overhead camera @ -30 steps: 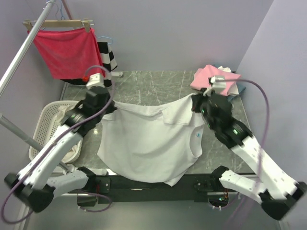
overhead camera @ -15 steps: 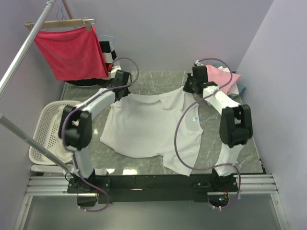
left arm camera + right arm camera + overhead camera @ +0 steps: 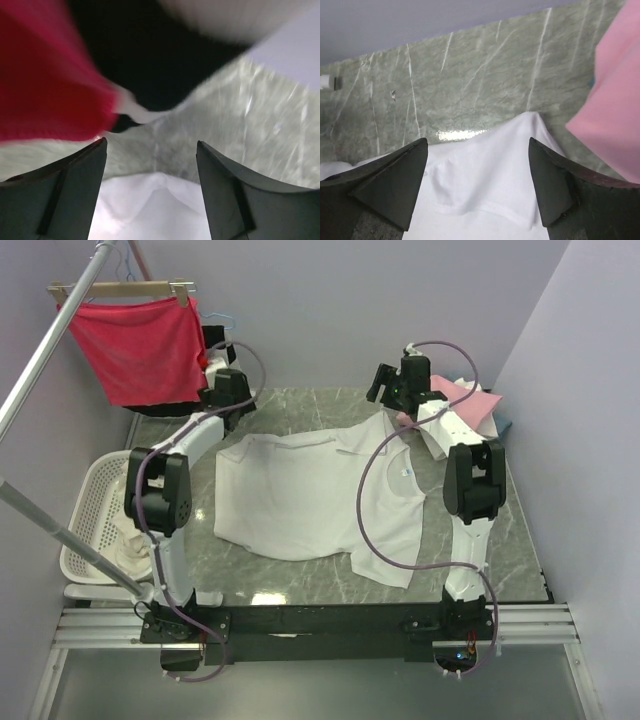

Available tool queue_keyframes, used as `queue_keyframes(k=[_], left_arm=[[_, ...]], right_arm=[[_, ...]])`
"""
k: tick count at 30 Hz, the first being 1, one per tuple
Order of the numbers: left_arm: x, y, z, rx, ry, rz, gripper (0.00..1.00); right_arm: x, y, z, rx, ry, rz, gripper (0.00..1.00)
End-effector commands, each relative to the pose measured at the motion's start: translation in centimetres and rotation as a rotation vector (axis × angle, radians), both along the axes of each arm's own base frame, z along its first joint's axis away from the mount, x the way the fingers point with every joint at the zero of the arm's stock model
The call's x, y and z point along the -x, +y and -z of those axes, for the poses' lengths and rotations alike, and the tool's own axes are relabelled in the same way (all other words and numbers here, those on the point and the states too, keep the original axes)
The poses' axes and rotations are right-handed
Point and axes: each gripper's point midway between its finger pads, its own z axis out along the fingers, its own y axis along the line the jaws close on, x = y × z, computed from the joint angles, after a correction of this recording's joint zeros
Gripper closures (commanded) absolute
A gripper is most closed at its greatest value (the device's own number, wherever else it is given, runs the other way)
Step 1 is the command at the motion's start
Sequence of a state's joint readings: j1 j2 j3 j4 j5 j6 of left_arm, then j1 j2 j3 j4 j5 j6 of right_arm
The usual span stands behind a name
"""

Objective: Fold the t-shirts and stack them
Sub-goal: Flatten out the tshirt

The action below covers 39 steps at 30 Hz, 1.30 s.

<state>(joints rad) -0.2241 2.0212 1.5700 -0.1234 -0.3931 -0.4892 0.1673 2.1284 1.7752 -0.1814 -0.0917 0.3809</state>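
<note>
My left pincer: released, empty, over the white t-shirt's far corner.
My right pincer: released, empty, beside the pink t-shirt.
Desk: white t-shirt lies spread.

Marble table: white t-shirt spread; shirt stack (pink on top).

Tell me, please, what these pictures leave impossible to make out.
- Left wrist view: red cloth and dark garment beside it are motion-blurred.
- Top view: right arm covers part of what lies under the pink t-shirt; count unclear.
- Top view: white t-shirt's neck label too small to read.
- Top view: left arm hides part of the basket's inside.
</note>
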Motion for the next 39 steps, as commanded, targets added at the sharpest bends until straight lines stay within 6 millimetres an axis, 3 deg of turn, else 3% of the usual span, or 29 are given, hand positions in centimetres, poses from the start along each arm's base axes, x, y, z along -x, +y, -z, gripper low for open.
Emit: queue_keyframes(k=[1,2,3,4,5,6,7,9,11,12,14,15,18,22,25,29,32,33,34,39], left_arm=[[1.9,1.3,-6.2,-0.002,-0.100,-0.046,0.23],[2.6,0.8,-5.9,0.012,-0.088,-0.013,0.23],[3.8,0.2,-4.3,0.017,-0.047,0.039,0.23],[4.7,-0.9,-5.1,0.059,-0.051,0.099,0.17],[5.7,-1.5,-4.7,0.080,-0.024,0.131,0.17],[6.9,-2.0,-3.3,0.104,0.015,0.152,0.17],[8.0,-3.2,-3.8,0.153,0.023,0.213,0.17],[10.6,-4.5,-1.3,0.205,0.109,0.268,0.19],[12.9,-5.9,-0.4,0.247,0.153,0.335,0.20],[14.8,-6.3,1.7,0.257,0.210,0.348,0.21],[16.8,-6.7,2.7,0.281,0.238,0.349,0.22],[18.3,-6.9,4.6,0.299,0.268,0.345,0.22],[21.1,-7.1,7.1,0.321,0.326,0.336,0.25],[23.2,-7.0,9.1,0.283,0.379,0.322,0.26],[24.1,-6.5,9.7,0.261,0.404,0.296,0.27],[26.8,-5.3,11.0,0.237,0.492,0.237,0.31],[29.3,-4.7,11.7,0.236,0.544,0.182,0.33],[31.0,-4.3,12.1,0.236,0.580,0.168,0.33],[31.9,-4.3,12.3,0.243,0.598,0.163,0.34],[36.7,-4.9,12.3,0.278,0.640,0.141,0.33]], right_arm=[[1.7,-0.9,-6.8,-0.012,-0.109,0.019,0.12],[3.3,0.2,-5.2,-0.044,-0.060,-0.043,0.12],[4.7,0.6,-5.8,-0.042,-0.055,-0.073,0.10],[5.6,0.8,-5.6,-0.031,-0.045,-0.078,0.10],[7.2,1.3,-4.1,-0.024,-0.007,-0.101,0.08],[8.8,1.5,-4.4,-0.029,0.022,-0.131,0.09],[9.8,1.8,-4.1,-0.036,0.044,-0.159,0.08],[13.1,2.5,-2.7,-0.029,0.132,-0.205,0.08],[16.2,3.3,-1.6,-0.026,0.169,-0.255,0.09],[17.6,3.6,-0.9,-0.031,0.209,-0.272,0.08],[20.3,4.1,0.4,-0.041,0.262,-0.309,0.09],[21.7,4.8,1.1,-0.036,0.292,-0.333,0.09],[24.7,6.1,3.1,-0.030,0.356,-0.373,0.09],[27.1,7.6,5.5,-0.004,0.403,-0.383,0.09],[28.0,7.5,7.6,0.001,0.454,-0.352,0.09],[29.6,5.3,10.8,0.087,0.556,-0.260,0.09],[32.5,3.7,12.5,0.120,0.652,-0.205,0.09],[33.5,3.4,13.0,0.123,0.680,-0.195,0.10],[35.3,2.8,13.9,0.130,0.726,-0.186,0.10],[40.2,2.2,14.0,0.113,0.786,-0.165,0.10]])
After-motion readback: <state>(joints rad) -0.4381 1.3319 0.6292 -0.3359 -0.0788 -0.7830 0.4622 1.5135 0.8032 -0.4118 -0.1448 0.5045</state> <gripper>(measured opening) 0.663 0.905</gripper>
